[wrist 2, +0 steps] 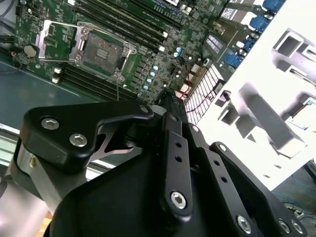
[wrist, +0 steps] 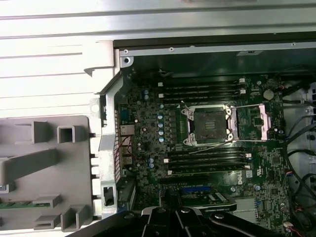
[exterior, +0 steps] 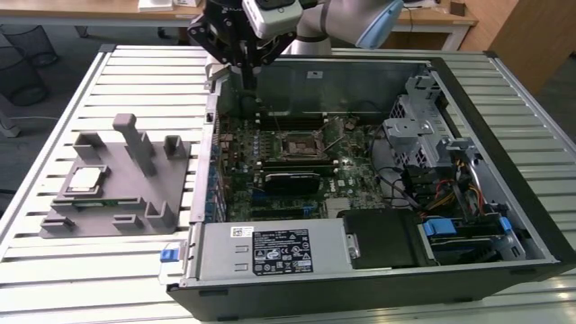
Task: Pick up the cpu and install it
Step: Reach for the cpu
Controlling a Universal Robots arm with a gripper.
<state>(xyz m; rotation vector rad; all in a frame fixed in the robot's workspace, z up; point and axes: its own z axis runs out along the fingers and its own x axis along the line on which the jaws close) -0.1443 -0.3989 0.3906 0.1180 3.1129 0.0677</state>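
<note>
Currently the pincer, tips together, hangs over the case wall; descending so could strike the wall, not the cpu (on its holder).

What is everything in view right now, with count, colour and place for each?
cpu: one, silver-white, lying on the holder.
holder: one, grey, on the table at the exterior view's left of the case.
memory stick: one, green, in the holder.
case: one, black, open, on the table.
motherboard: one, green, inside the case.
socket: one, black with a metal frame, open, no chip in it, mid-board.
power supply: one, silver-grey, at the case's near edge.
table: one, pale, slatted.
gripper: one, black, shut, holding nothing, above the case's far edge.
</note>
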